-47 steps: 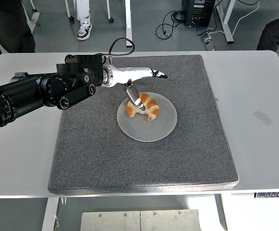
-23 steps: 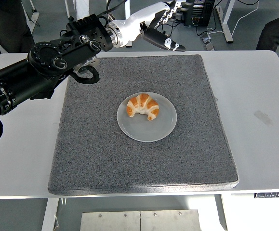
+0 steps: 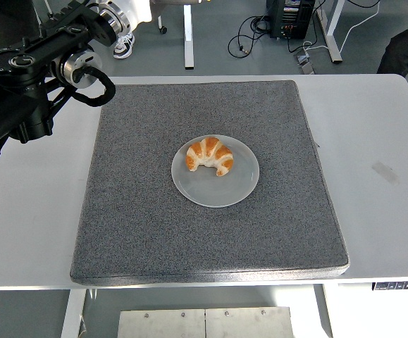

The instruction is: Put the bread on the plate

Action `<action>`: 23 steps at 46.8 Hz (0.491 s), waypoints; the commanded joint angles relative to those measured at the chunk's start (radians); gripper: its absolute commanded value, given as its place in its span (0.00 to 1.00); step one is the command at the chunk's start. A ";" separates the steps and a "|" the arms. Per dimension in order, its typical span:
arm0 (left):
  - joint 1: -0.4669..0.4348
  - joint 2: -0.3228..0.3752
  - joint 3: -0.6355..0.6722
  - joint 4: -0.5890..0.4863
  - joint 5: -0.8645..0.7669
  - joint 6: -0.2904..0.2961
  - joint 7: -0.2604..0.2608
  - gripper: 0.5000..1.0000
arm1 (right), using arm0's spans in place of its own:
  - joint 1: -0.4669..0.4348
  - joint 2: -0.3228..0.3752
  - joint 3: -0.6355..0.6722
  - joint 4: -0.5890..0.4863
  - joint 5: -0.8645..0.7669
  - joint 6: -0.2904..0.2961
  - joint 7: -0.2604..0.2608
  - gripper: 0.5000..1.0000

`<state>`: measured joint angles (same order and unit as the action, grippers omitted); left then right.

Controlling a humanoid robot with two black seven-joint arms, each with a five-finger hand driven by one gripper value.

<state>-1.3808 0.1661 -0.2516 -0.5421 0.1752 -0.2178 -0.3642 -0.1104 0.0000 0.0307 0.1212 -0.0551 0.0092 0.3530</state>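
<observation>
The croissant (image 3: 209, 156) is seen lying on the upper half of the plate (image 3: 215, 191), so the task is judged done, while the left arm (image 3: 41, 63) is raised far up-left of the plate, its hand out of view

One croissant (image 3: 210, 156), one plate (image 3: 215, 190)

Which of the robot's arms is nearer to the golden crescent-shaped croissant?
Left. The black left arm is raised at the upper left, well away from the croissant on the round grey plate. The right arm is out of view.
</observation>
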 commanded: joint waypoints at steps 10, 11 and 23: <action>0.069 0.049 -0.058 0.068 -0.006 0.003 -0.056 0.97 | 0.000 0.000 0.000 0.000 0.000 0.000 0.000 1.00; 0.078 0.049 -0.063 0.070 -0.014 0.006 -0.056 0.97 | 0.000 0.000 0.000 0.000 0.000 0.000 0.000 1.00; 0.147 0.023 -0.086 0.102 -0.091 0.113 0.028 0.97 | 0.000 0.000 0.000 0.000 0.000 0.000 0.000 1.00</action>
<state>-1.2476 0.1992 -0.3333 -0.4480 0.0940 -0.1165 -0.3642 -0.1104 0.0000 0.0307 0.1212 -0.0554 0.0092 0.3528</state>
